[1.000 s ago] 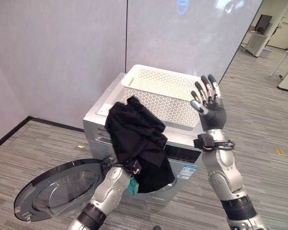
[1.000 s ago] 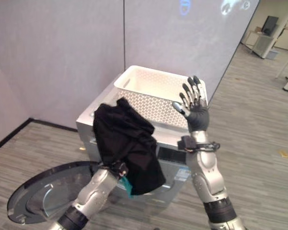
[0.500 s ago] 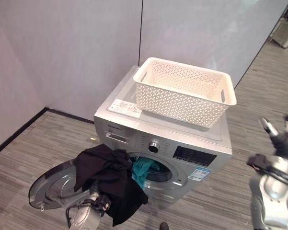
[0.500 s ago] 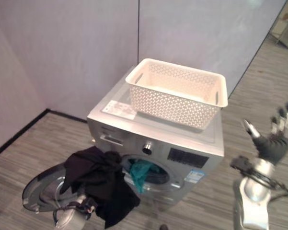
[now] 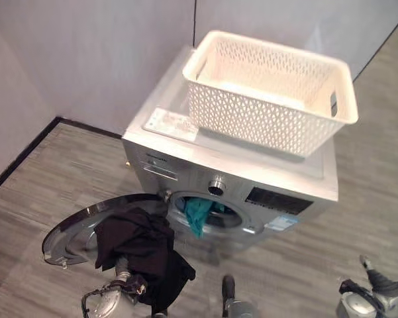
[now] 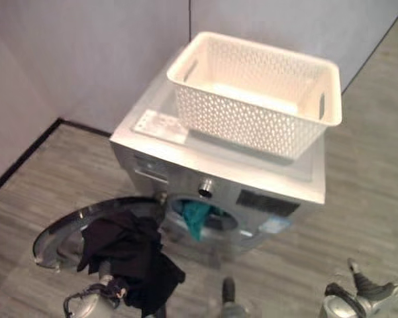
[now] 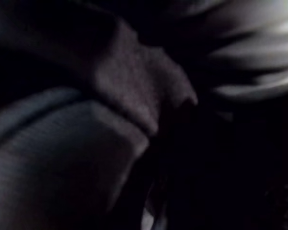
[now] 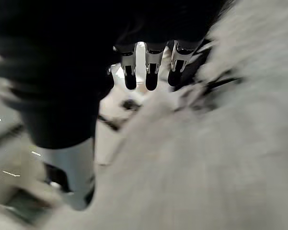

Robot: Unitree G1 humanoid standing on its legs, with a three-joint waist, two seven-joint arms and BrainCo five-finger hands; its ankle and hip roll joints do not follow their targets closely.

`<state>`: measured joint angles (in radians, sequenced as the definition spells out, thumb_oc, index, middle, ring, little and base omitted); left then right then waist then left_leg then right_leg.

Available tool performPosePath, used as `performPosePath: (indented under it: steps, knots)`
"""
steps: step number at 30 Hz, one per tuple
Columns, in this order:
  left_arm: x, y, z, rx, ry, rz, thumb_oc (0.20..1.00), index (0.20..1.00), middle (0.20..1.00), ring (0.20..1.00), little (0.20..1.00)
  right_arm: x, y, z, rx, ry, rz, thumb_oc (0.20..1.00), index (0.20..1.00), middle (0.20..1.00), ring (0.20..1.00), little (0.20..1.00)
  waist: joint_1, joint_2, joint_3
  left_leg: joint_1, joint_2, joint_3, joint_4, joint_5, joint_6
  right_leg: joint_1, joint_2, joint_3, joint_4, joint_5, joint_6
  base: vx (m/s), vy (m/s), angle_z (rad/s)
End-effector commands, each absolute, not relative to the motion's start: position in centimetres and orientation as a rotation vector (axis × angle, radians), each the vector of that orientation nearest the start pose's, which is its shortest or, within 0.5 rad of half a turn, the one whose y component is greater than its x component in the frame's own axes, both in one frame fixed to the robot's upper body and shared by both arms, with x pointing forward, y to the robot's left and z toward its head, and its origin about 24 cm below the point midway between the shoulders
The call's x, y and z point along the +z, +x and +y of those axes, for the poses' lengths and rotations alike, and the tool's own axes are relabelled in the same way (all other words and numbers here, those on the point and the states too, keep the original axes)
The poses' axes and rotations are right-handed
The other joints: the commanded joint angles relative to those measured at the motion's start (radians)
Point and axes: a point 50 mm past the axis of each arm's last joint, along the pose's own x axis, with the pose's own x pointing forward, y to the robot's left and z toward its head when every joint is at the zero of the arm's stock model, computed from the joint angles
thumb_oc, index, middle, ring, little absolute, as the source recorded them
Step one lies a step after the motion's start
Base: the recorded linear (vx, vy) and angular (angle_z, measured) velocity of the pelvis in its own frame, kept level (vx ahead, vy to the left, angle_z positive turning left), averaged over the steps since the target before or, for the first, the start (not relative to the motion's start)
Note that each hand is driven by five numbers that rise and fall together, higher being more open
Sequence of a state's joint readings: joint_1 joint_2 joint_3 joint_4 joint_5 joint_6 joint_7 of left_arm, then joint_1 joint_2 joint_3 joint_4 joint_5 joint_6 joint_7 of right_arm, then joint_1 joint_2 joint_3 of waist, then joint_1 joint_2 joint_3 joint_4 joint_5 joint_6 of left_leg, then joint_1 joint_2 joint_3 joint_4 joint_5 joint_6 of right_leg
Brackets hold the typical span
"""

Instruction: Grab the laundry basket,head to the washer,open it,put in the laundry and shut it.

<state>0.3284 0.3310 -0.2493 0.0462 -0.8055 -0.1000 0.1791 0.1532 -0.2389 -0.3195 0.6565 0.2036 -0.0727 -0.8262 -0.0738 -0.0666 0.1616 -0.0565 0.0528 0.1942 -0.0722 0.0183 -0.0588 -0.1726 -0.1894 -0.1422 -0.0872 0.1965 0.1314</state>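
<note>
1. Left eye view: you've got the white laundry basket [image 5: 271, 89] sitting on top of the washer [image 5: 235, 179], nothing visible inside it. Washer door [image 5: 73, 232] is swung open and low. A teal garment [image 5: 199, 213] hangs out of the drum opening. A white label sheet [image 5: 172, 124] lies on the washer top beside the basket; its print is too small to read.
2. Right eye view: the black garment [image 6: 129, 255] is draped over your left hand [image 6: 106, 286], in front of the open door; can't tell the finger state. Your right hand [image 6: 371, 288] is low in the view, well above the floor.
3. Left wrist view: dark cloth right up close, fingers hidden.
4. Right wrist view: fingers [image 8: 151, 72] straight, holding nothing.
</note>
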Motion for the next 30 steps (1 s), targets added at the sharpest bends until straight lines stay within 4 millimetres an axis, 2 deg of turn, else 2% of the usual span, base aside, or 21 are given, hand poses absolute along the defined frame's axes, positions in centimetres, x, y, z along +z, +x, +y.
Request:
performPosePath:
  steps: [1, 3, 4, 5, 6, 7, 8, 9, 10, 11, 16, 19, 23, 30]
  knots:
    - [-0.3, 18.9, 18.4, 0.121, -0.458, 0.204, 0.2, 0.2, 0.2, 0.2, 0.2, -7.3, 13.5, -31.8, -1.304, -0.059, 0.567, 1.0, 1.0, 1.0, 1.0, 1.0, -0.012, 0.028, 0.086, -0.064, -0.032, 0.004, 0.046, -0.093, 0.079, 0.014, -0.071, -0.063, 0.058, -0.1, 0.038, -0.15, -0.002, -0.11]
    - [-0.4, 19.5, 17.9, 0.111, -0.45, 0.204, 0.2, 0.2, 0.2, 0.2, 0.2, -9.1, 13.9, -29.4, -1.218, -0.01, 0.658, 1.0, 1.0, 1.0, 1.0, 1.0, -0.008, 0.03, 0.11, -0.107, -0.035, 0.004, 0.063, -0.088, 0.076, -0.017, -0.074, -0.065, 0.06, -0.092, 0.034, -0.1, 0.002, 0.0]
    - [-0.4, 19.5, 17.9, 0.112, -0.45, 0.203, 0.2, 0.2, 0.2, 0.2, 0.2, -9.1, 14.0, -29.4, -1.217, -0.009, 0.658, 1.0, 1.0, 1.0, 1.0, 1.0, -0.008, 0.029, 0.109, -0.11, -0.035, 0.004, 0.065, -0.089, 0.077, -0.019, -0.075, -0.064, 0.06, -0.092, 0.034, -0.06, -0.005, 0.04]
    - [-0.6, 19.9, 17.4, 0.111, -0.451, 0.209, 0.2, 0.2, 0.2, 0.2, 0.2, -10.1, 14.1, -27.7, -1.143, -0.005, 0.715, 1.0, 1.0, 1.0, 1.0, 1.0, -0.006, 0.029, 0.122, -0.129, -0.034, 0.007, 0.07, -0.084, 0.074, -0.033, -0.076, -0.067, 0.059, -0.086, 0.033, -0.1, -0.014, -0.05]
    - [-0.8, 20.8, 16.6, 0.106, -0.449, 0.21, 0.2, 0.2, 0.2, 0.2, 0.2, -11.0, 15.1, -24.8, -1.003, 0.003, 0.757, 1.0, 1.0, 1.0, 1.0, 1.0, -0.005, 0.028, 0.142, -0.164, -0.035, 0.011, 0.081, -0.077, 0.071, -0.066, -0.08, -0.068, 0.062, -0.079, 0.031, -0.1, -0.014, -0.02]
    - [-0.8, 20.8, 16.6, 0.106, -0.449, 0.209, 0.2, 0.2, 0.2, 0.2, 0.2, -11.0, 15.1, -24.8, -1.003, 0.003, 0.757, 1.0, 1.0, 1.0, 1.0, 1.0, -0.005, 0.028, 0.142, -0.165, -0.035, 0.011, 0.081, -0.077, 0.071, -0.066, -0.08, -0.068, 0.062, -0.079, 0.031, -0.11, -0.008, 0.03]
    - [-0.8, 21.7, 15.9, 0.078, -0.425, 0.203, 0.2, 0.2, 0.2, 0.2, 0.2, -11.5, 16.1, -22.8, -0.899, 0.033, 0.774, 1.0, 1.0, 1.0, 1.0, 1.0, -0.003, 0.029, 0.161, -0.194, -0.036, 0.017, 0.087, -0.072, 0.069, -0.092, -0.083, -0.064, 0.063, -0.072, 0.03, -0.08, -0.004, 0.04]
    - [-0.8, 22.2, 15.5, 0.066, -0.417, 0.202, 0.2, 0.2, 0.2, 0.2, 0.2, -11.2, 17.0, -22.3, -0.864, 0.05, 0.756, 1.0, 1.0, 1.0, 1.0, 1.0, -0.002, 0.029, 0.168, -0.208, -0.037, 0.019, 0.09, -0.071, 0.067, -0.106, -0.085, -0.062, 0.064, -0.069, 0.029, -0.04, -0.016, 0.03]
    - [-0.6, 23.4, 14.6, 0.042, -0.394, 0.192, 0.2, 0.2, 0.2, 0.2, 0.2, -11.0, 18.5, -20.7, -0.791, 0.094, 0.737, 1.0, 1.0, 1.0, 1.0, 1.0, 0.004, 0.035, 0.18, -0.226, -0.035, 0.012, 0.092, -0.089, 0.058, -0.125, -0.085, -0.055, 0.065, -0.078, 0.037, 0.0, 0.0, 0.0]
    - [-0.5, 23.5, 14.6, 0.042, -0.395, 0.19, 0.2, 0.2, 0.2, 0.2, 0.2, -10.9, 18.6, -20.7, -0.791, 0.095, 0.735, 1.0, 1.0, 1.0, 1.0, 1.0, 0.003, 0.035, 0.18, -0.228, -0.035, 0.012, 0.092, -0.089, 0.058, -0.127, -0.085, -0.055, 0.066, -0.078, 0.037, 0.01, -0.021, 0.03]
    - [0.8, 26.4, 12.0, 0.006, -0.428, 0.15, 0.2, 0.2, 0.2, 0.2, 0.2, -9.5, 21.7, -19.0, -0.72, 0.118, 0.665, 1.0, 1.0, 1.0, 1.0, 1.0, -0.004, 0.043, 0.215, -0.306, -0.044, 0.02, 0.111, -0.079, 0.05, -0.197, -0.096, -0.055, 0.073, -0.066, 0.035, -0.05, -0.022, 0.0]
    - [2.1, 28.0, 10.7, -0.01, -0.455, 0.113, 0.2, 0.2, 0.2, 0.2, 0.2, -8.5, 23.0, -19.1, -0.724, 0.105, 0.616, 1.0, 1.0, 1.0, 1.0, 1.0, -0.013, 0.049, 0.234, -0.344, -0.049, 0.027, 0.113, -0.076, 0.048, -0.241, -0.095, -0.052, 0.076, -0.06, 0.037, -0.02, -0.008, 0.0]
    - [3.0, 29.3, 9.6, -0.01, -0.477, 0.095, 0.2, 0.2, 0.2, 0.2, 0.2, -7.8, 23.7, -19.2, -0.741, 0.124, 0.578, 1.0, 1.0, 1.0, 1.0, 1.0, -0.023, 0.056, 0.246, -0.383, -0.053, 0.03, 0.114, -0.072, 0.047, -0.288, -0.093, -0.049, 0.082, -0.051, 0.038, -0.01, -0.015, 0.0]
    - [5.1, 32.7, 8.6, 0.061, -0.51, 0.065, 0.2, 0.2, 0.2, 0.2, 0.2, -6.0, 25.3, -18.4, -0.729, 0.172, 0.466, 1.0, 1.0, 1.0, 1.0, 1.0, -0.055, 0.043, 0.274, -0.489, -0.04, 0.043, 0.126, -0.064, 0.038, -0.406, -0.08, -0.042, 0.089, -0.041, 0.036, -0.01, -0.038, -0.02]
